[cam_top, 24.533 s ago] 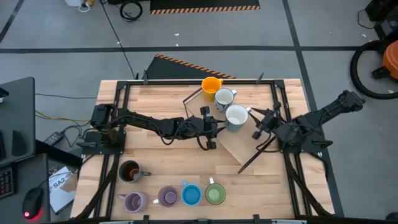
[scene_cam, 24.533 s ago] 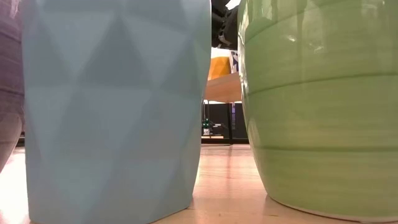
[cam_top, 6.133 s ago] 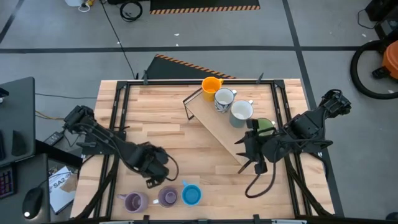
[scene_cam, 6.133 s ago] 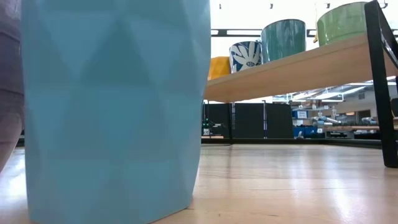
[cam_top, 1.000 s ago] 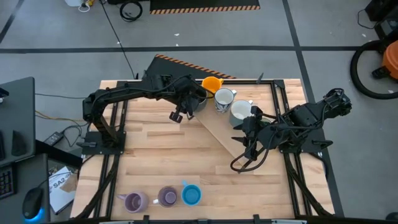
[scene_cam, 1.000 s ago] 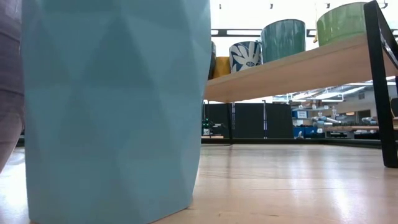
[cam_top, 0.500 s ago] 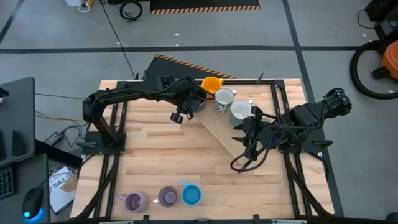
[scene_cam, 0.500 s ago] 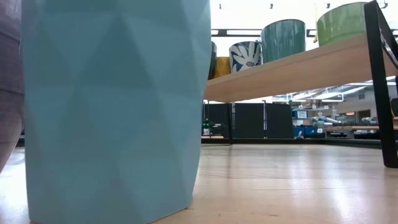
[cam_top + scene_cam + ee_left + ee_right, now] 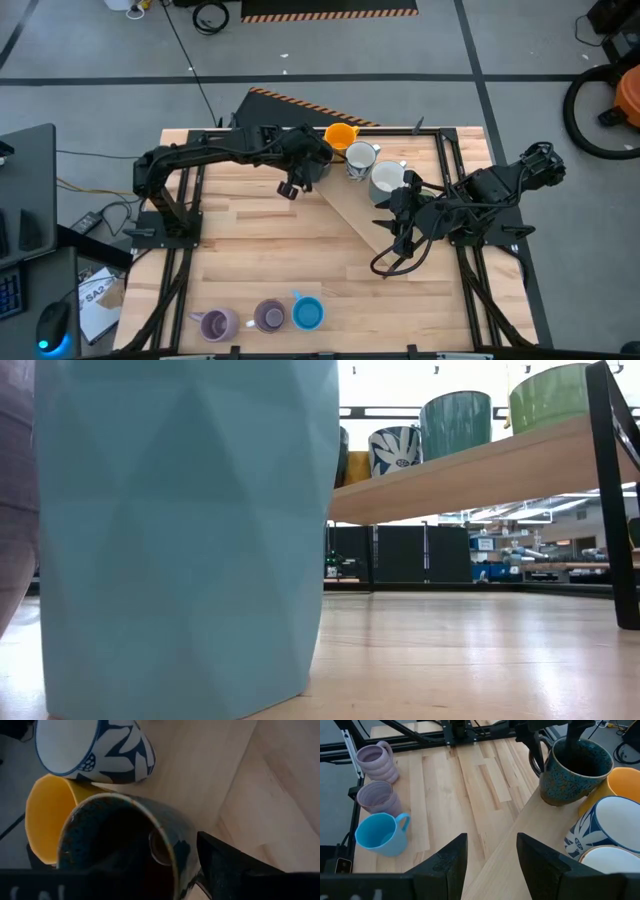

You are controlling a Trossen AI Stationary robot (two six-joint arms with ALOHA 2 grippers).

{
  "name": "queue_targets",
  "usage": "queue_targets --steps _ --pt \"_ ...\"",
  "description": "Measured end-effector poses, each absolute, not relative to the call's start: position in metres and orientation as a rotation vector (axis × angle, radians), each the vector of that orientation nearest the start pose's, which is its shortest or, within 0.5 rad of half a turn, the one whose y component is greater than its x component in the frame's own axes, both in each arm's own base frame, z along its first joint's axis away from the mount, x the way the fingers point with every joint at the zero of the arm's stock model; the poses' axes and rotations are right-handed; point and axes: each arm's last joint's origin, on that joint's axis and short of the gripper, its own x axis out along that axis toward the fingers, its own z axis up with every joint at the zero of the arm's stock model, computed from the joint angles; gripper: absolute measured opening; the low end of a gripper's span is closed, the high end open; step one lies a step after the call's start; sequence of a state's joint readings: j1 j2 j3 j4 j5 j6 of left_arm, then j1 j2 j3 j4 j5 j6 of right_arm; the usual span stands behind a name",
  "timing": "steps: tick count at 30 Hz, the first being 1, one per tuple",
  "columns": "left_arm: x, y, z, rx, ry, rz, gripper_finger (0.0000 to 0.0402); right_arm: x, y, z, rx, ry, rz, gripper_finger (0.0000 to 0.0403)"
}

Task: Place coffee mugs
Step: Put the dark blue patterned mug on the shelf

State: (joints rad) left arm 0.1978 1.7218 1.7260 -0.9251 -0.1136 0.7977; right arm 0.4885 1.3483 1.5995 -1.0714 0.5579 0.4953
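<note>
At the table's twelve o'clock, on the shelf [image 9: 355, 225], the left gripper [image 9: 308, 170] meets the dark mug [image 9: 572, 770] (clamped or released, I cannot tell). A careless withdrawal could tip the mug into the orange mug [image 9: 620, 785] just beside it. The right gripper [image 9: 490, 840] waits at three o'clock, jaws apart.

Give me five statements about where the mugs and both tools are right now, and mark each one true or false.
1. The blue mug stands on the table beside two purple mugs. True.
2. The dark speckled mug stands on the raised wooden shelf next to the orange mug. True.
3. The left tool is on the blue mug. False: it is at the dark speckled mug on the shelf.
4. The right tool holds a mug. False: it is open and empty.
5. The green mug stands on the table top. False: it is on the shelf.
</note>
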Motion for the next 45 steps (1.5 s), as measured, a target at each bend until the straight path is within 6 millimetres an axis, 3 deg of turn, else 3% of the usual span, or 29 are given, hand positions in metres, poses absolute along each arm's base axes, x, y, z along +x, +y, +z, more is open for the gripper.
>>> queue_targets --steps 12,30,45 --pt "0.359 0.066 0.351 0.776 0.983 -0.059 0.0169 0.225 0.102 0.412 0.064 0.668 -0.236 0.0176" --pt "0.363 0.069 0.354 0.848 0.928 -0.071 0.0169 0.225 0.103 0.412 0.064 0.668 -0.235 0.0176" --pt "0.365 0.056 0.356 0.877 0.915 -0.078 0.0169 0.225 0.102 0.412 0.065 0.668 -0.235 0.0176"
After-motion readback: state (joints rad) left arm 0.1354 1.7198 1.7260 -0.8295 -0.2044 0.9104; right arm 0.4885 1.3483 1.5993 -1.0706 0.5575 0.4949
